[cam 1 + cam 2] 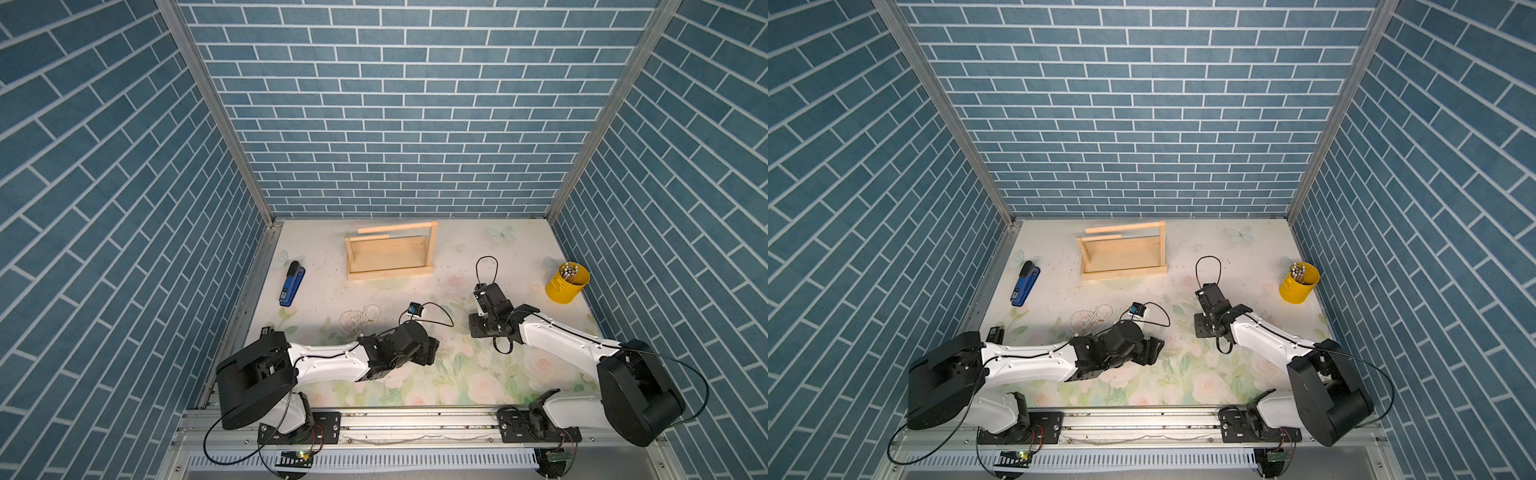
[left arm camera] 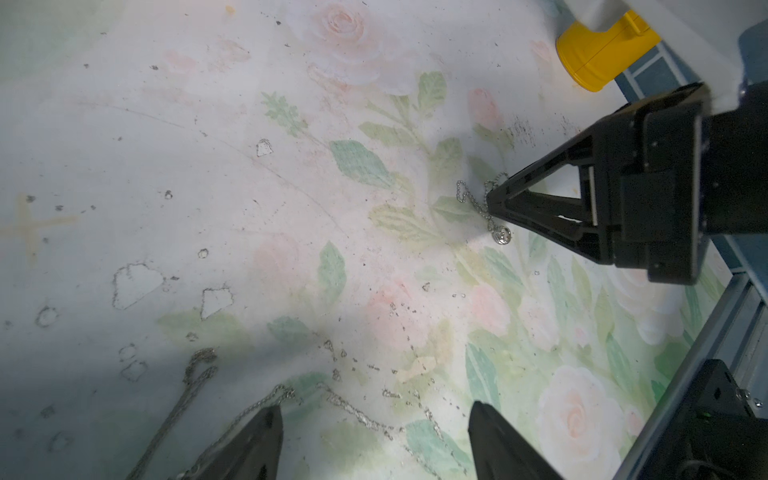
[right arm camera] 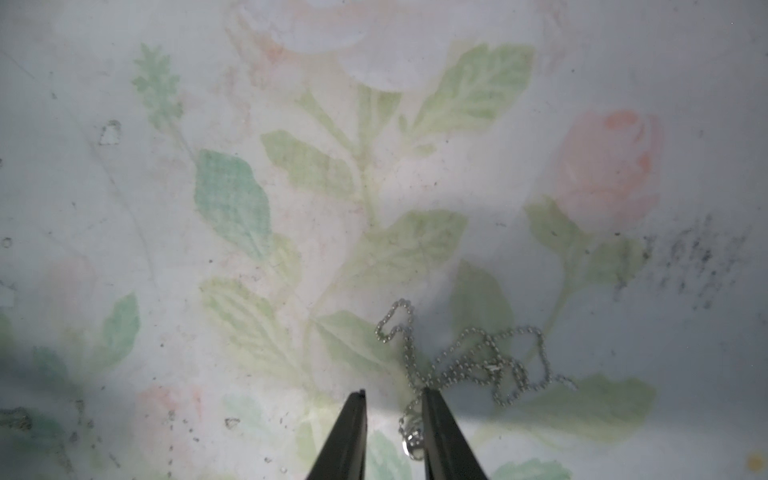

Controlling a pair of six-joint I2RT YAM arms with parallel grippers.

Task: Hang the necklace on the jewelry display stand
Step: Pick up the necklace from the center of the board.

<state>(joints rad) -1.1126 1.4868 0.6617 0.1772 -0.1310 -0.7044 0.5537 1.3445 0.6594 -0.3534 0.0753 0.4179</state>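
Nearest, the metal rail (image 1: 415, 424) is seen, with both arms mounted on it. Beyond it, the worktop (image 1: 457, 374) is covered in a pale rose print, scuffed and speckled black, and boxed in by blue brick-pattern walls (image 1: 395, 104). The necklace (image 3: 490, 368) is found bunched on the print, well apart from the stand (image 1: 390, 255) at the back. The right hand (image 3: 392, 392) is set at the chain, jaws narrowly parted, chain not pinched. The left hand (image 2: 376, 407) is spread wide.
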